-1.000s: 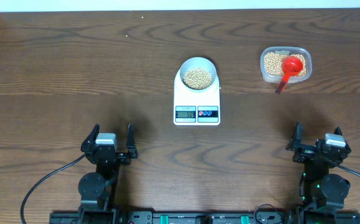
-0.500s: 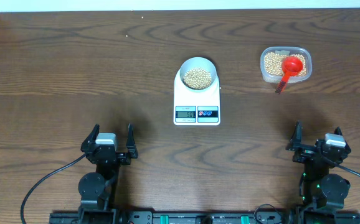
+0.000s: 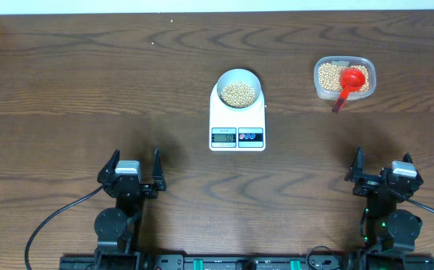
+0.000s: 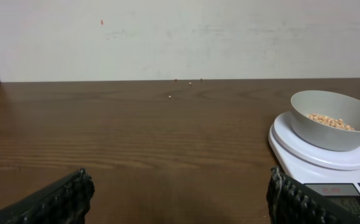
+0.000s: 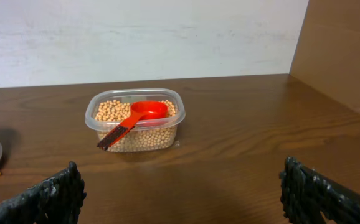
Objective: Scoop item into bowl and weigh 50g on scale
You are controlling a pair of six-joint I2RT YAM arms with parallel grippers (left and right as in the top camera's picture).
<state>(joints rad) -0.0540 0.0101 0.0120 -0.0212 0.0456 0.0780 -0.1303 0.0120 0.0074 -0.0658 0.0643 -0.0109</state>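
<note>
**Beans in the bowl, both arms parked near the front edge**

The brown wooden desk (image 3: 89, 75) is carrying everything, and most of it is lying bare. At its near edge the two arms are sitting low. The left tool (image 3: 134, 160) and the right tool (image 3: 382, 166) are both gaping wide and holding nothing, each well apart from the work.

In the middle, the white scale (image 3: 237, 120) is sitting flat with its display (image 3: 224, 136) facing the arms. I cannot read the digits from here. Off to the right, the clear container (image 3: 368, 66) is holding the bean supply, with the red scoop (image 3: 350, 80) lying in it and its handle leaning over the near rim.

The bowl (image 3: 239, 73) is standing on the scale's platform, and a shallow layer of beans (image 3: 239, 93) is covering its bottom.

I am judging that scooping is paused and the weight is being checked. If the reading is falling short, the right tool is going to need to reach forward, close on the scoop's handle and carry a small top-up across. If it is over, some beans will have to come out.
</note>
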